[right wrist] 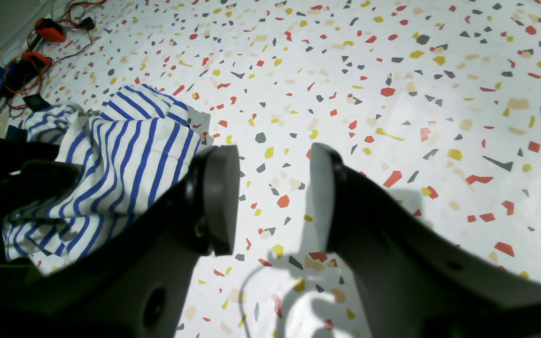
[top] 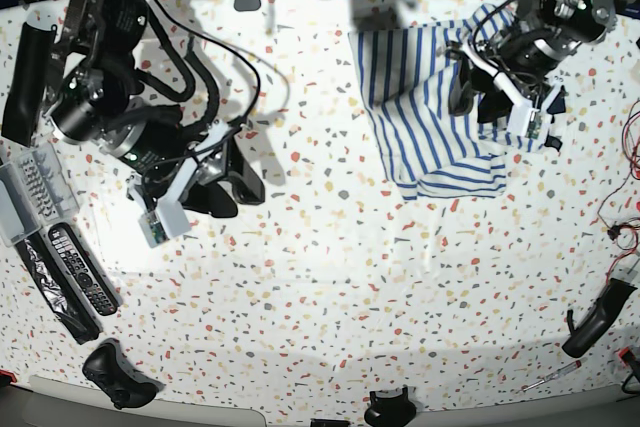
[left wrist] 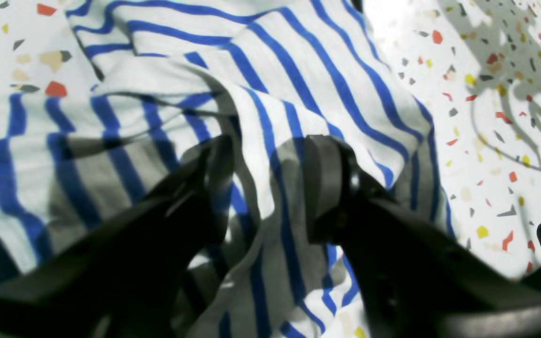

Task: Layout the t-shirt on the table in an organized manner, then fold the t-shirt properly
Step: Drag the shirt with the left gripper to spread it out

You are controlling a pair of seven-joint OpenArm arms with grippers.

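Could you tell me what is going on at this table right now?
A two-armed robot is working on a striped t-shirt, which lies crumpled at one side of the speckled table. The left pincer is over the bunched cloth with its jaws apart, a ridge of fabric between them. The right pincer hangs open over bare tabletop, away from the shirt. Nothing is folded yet.
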